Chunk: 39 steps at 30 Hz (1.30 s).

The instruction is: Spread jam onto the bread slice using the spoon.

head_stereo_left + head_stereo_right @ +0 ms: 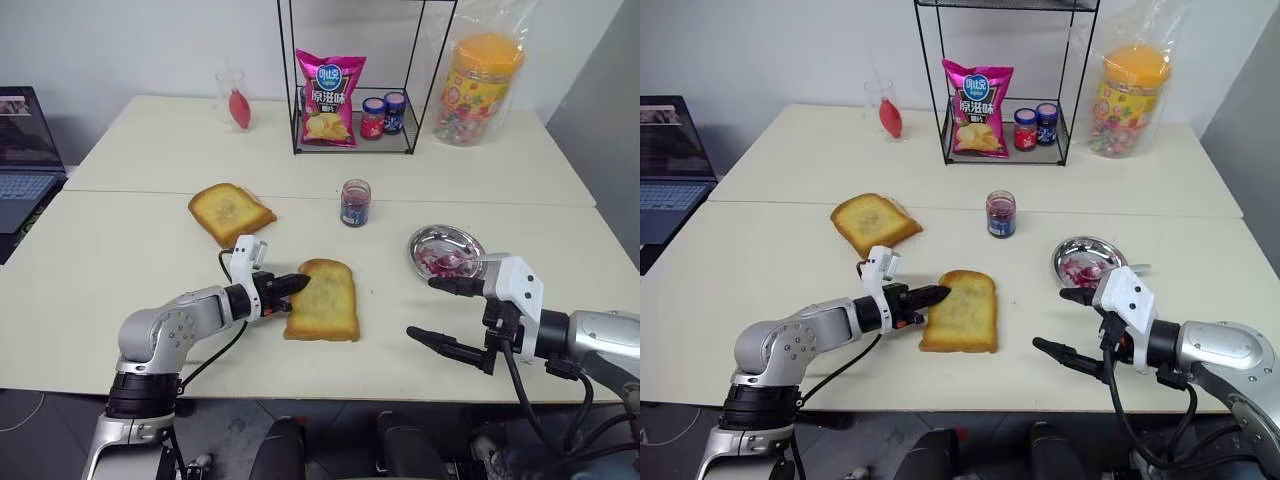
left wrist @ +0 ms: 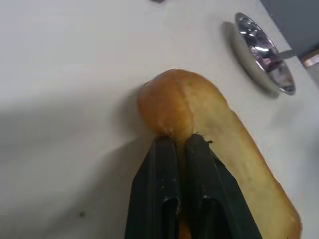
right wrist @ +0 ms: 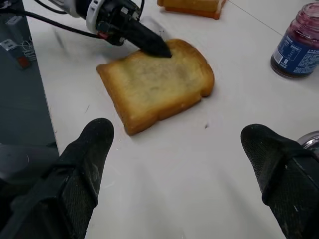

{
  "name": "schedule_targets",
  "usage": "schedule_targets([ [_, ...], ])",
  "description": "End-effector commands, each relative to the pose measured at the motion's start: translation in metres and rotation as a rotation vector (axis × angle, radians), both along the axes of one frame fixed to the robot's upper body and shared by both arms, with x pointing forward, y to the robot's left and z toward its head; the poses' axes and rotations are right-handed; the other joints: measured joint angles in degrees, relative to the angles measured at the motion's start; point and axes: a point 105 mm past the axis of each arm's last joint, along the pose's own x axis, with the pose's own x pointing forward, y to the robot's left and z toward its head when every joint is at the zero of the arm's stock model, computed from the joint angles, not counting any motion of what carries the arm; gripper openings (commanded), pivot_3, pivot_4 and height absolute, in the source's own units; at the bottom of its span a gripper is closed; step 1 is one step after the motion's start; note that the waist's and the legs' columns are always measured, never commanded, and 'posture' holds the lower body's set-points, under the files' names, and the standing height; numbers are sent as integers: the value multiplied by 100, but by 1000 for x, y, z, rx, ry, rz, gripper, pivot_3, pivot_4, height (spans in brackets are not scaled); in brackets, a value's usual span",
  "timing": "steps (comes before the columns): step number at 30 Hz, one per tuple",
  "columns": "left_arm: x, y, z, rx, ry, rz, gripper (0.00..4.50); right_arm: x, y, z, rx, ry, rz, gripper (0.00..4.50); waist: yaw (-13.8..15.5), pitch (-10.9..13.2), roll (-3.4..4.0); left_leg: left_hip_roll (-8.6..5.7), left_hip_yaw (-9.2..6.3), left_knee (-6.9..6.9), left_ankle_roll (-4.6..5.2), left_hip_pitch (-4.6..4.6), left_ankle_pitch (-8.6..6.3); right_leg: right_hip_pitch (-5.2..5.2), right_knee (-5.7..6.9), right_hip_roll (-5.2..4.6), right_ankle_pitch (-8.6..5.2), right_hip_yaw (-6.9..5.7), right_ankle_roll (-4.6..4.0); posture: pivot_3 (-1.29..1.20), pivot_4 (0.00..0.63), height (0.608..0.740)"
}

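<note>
So there's a big pale table (image 1: 120, 250), with a black wire rack (image 1: 352, 140) at the back holding a pink chip bag (image 1: 328, 98) and two little jars (image 1: 384, 115) with red and blue lids. Right of the rack sits a tub of sweets (image 1: 480, 88) in a plastic bag, and a laptop (image 1: 28, 160) sits off the left edge. The bread slice (image 1: 325, 298) lies flat near the front middle, with a second slice (image 1: 231, 211) further back to its left. The left gripper (image 1: 297, 284) is clenched shut with the bread's left crust pinched between its fingers near the rounded top. The right gripper (image 1: 432, 308) hangs spread wide and empty, over bare table to the right of the bread. Behind it is a round steel dish (image 1: 446, 250) with red smears inside, and the spoon (image 2: 284, 53) rests in it, handle poking over the rim. The jam (image 1: 355, 203) jar stands behind the bread, lid off.
</note>
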Motion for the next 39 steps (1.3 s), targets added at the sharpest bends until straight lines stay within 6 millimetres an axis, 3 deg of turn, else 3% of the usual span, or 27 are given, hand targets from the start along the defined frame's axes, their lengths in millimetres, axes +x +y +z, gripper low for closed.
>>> schedule_targets([
  [1, 0, -7, 7, 19, -59, -51, 8, -2, 3, 6, -3, -53, 11, 4500, 1, 0, 0, -1, 1, 0, 0, 0, 0, 0, 0, -1, 0, 0, 0, 0, 150, 740],
  [4, 3, -8, 6, 51, -85, -47, 8, -1, 3, 5, -4, -56, 7, 4500, 2, 0, 0, -4, 4, 1, 0, -1, 0, 1, -2, -5, 1, 2, 1, 0, 150, 740],
  [17, 5, 10, 17, 152, -205, -24, 2608, 2, 3, 3, 2, -67, -26, 4500, 0, 0, 0, -3, 2, 0, 0, 0, 0, 1, -2, -5, 0, 0, 1, 0, 150, 740],
  [21, -5, 29, 22, 309, -300, -54, 3458, 7, -2, 12, 29, -120, -58, 4500, -10, 0, 0, -1, 3, -2, 0, 0, 0, 1, -5, -5, 0, 0, 1, 0, 150, 740],
  [22, -7, 33, 23, 344, -323, -66, 3458, 9, -4, 14, 36, -137, -71, 4500, -22, 0, 0, 0, 3, -4, 0, 0, 0, -1, -5, -5, 0, 1, 0, 0, 150, 740],
  [26, -15, 27, 68, 388, -567, -164, 3458, 32, -44, 30, 133, -254, -340, 4500, 17, 1, 1, 3, 1, -9, 0, 0, 0, -2, -4, -5, -5, -4, -8, 0, 150, 740],
  [28, -24, 16, 75, 428, -639, -254, 3458, 38, -63, 33, 190, -272, -463, 4500, 67, 0, -5, -2, 1, -7, 0, -3, 0, 0, -8, -12, -18, -5, -31, 0, 150, 740],
  [32, -55, -20, 89, 443, -744, -560, 4121, 51, -116, 33, 257, -374, -820, 4500, 82, -1, 3, -8, 13, -9, 0, -6, 0, 6, -34, -21, -14, 2, -26, 0, 150, 740],
  [34, -58, -27, 95, 435, -766, -599, 4468, 53, -124, 29, 303, -371, -889, 4500, 71, 0, 6, -9, 22, -15, 1, -6, -1, 9, -48, -21, -11, 9, -20, 0, 150, 740],
  [39, -71, -48, 104, 359, -749, -750, 4468, 65, -143, 0, 504, -195, -1066, 4500, -15, 6, 18, -2, 20, -17, 3, -4, -2, 9, -45, -12, 8, 8, 11, 0, 150, 740],
])
